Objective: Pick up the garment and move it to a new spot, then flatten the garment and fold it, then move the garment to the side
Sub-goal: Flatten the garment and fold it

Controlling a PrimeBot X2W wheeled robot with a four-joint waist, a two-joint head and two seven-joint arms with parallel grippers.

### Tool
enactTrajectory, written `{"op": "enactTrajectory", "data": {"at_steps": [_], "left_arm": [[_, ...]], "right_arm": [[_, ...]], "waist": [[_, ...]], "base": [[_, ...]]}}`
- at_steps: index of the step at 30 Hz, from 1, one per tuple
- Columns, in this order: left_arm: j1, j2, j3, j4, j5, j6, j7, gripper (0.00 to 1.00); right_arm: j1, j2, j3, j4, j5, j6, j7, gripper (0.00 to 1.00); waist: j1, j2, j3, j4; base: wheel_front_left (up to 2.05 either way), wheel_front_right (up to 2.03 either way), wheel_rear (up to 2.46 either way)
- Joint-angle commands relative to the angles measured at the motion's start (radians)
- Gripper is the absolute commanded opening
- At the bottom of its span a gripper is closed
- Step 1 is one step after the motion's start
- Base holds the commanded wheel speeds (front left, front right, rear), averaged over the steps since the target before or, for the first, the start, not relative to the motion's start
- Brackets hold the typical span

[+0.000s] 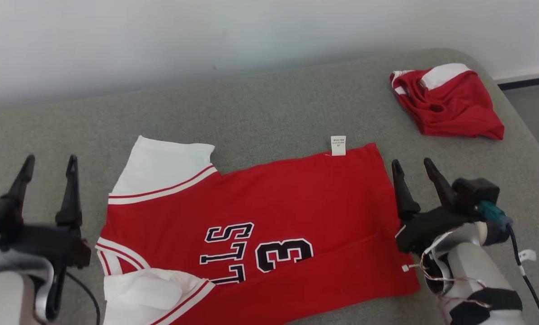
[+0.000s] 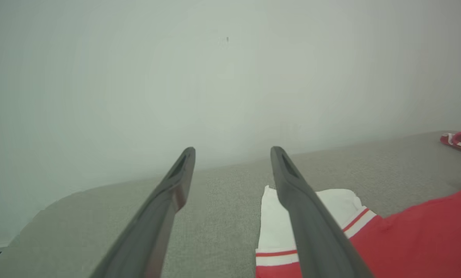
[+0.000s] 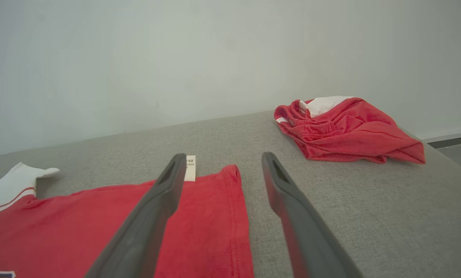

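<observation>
Now | we see jersey [image 1: 260, 216] flat, centre | left gripper [image 1: 51, 159], right gripper [image 1: 410, 161]: jaws open | red bundle [image 1: 450, 106], perhaps shorts, upper right

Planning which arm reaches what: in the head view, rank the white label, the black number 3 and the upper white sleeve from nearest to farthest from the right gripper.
1. White label: at the red jersey's far edge, just left of the right gripper.
2. Number 3: mid-jersey, farther left.
3. White sleeve: far left end.
</observation>
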Motion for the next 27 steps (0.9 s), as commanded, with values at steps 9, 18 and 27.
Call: {"op": "enactTrajectory", "data": {"at_steps": [9, 18, 27], "left_arm": [[-0.294, 0.169, -0.195, 0.137, -0.187, 0.000, 0.159, 1.00], [-0.498, 0.239, -0.360, 0.286, -0.280, 0.000, 0.255, 1.00], [-0.589, 0.265, -0.498, 0.405, -0.343, -0.001, 0.316, 1.00]], "right_arm": [[-0.241, 0.025, 0.041, 0.195, 0.026, -0.003, 0.020, 1.00], [-0.419, 0.056, 0.102, 0.352, 0.040, -0.003, 0.022, 1.00], [-0.517, 0.086, 0.178, 0.465, 0.067, -0.003, 0.015, 1.00]], "waist": [[-0.0002, -0.0001, 0.179, -0.108], [-0.0002, -0.0001, 0.270, -0.138], [-0.0002, -0.0001, 0.288, -0.140]], "base": [[0.00, 0.00, 0.00], [0.00, 0.00, 0.00], [0.00, 0.00, 0.00]]}}
